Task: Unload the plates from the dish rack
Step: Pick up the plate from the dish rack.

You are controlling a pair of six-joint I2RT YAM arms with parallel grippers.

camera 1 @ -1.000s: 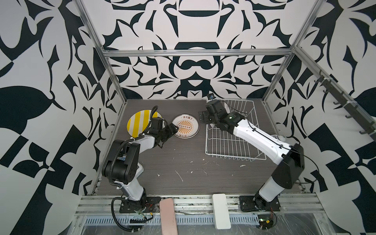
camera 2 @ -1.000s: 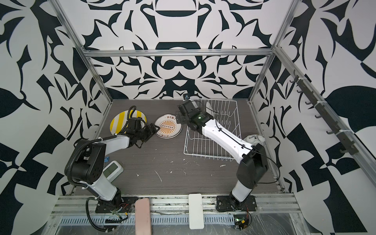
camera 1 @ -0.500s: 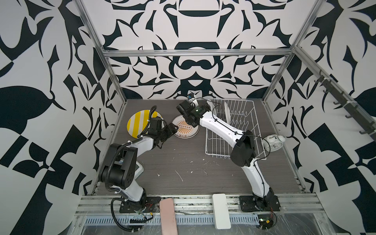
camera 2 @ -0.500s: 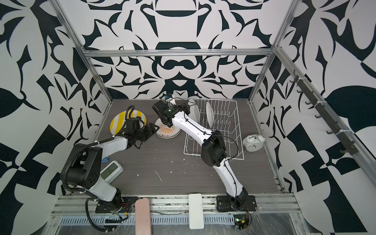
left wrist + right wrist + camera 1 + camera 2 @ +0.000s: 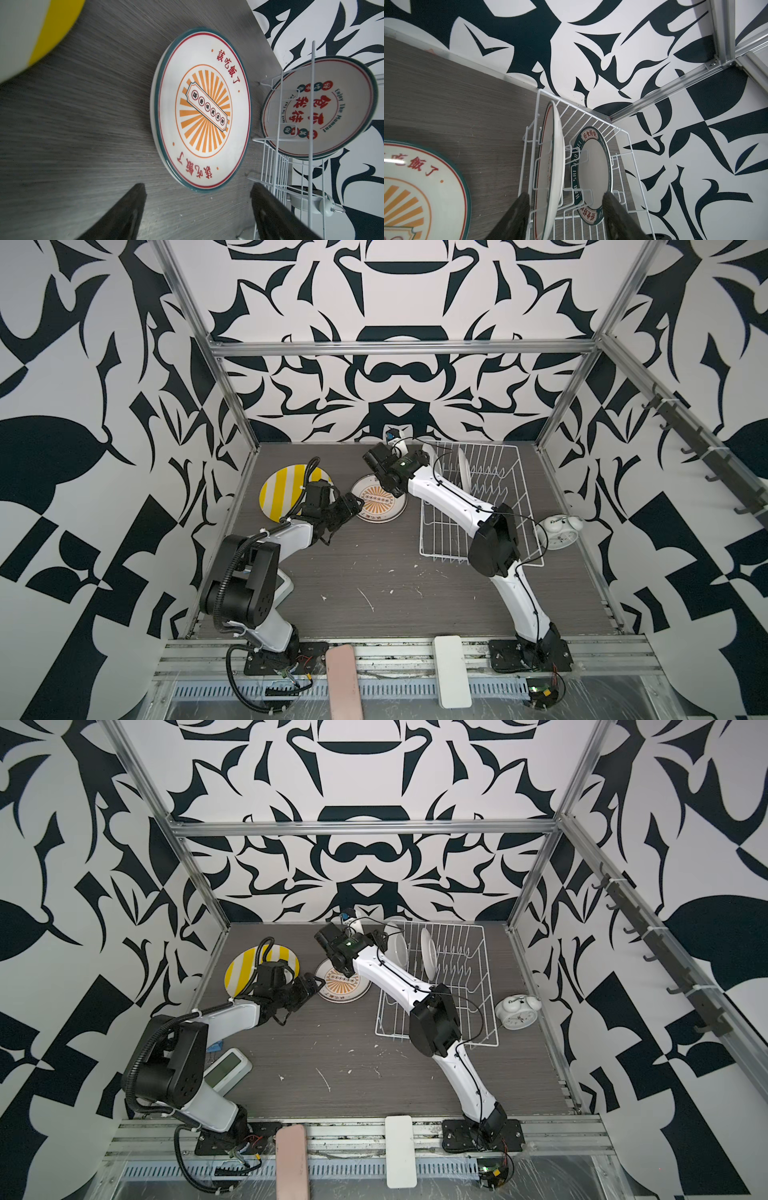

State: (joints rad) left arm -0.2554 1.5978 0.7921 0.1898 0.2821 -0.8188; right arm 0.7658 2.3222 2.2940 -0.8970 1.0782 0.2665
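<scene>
Glossy sunburst plate (image 5: 202,112) on woodgrain (image 5: 83,124), left tool (image 5: 197,187) spread, right tool (image 5: 565,195) spread (beside upright wire-racked plate (image 5: 552,145))

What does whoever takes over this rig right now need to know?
Left pincer: open, empty, aimed at the sunburst plate.
Right pincer: open, just short of the red-lettered plate in the dish rack, not gripping yet.
Done: striped plate and sunburst plate lie flat on the table.
Left: red-lettered plate and green-rimmed plate stand in the rack; lift both out.
</scene>
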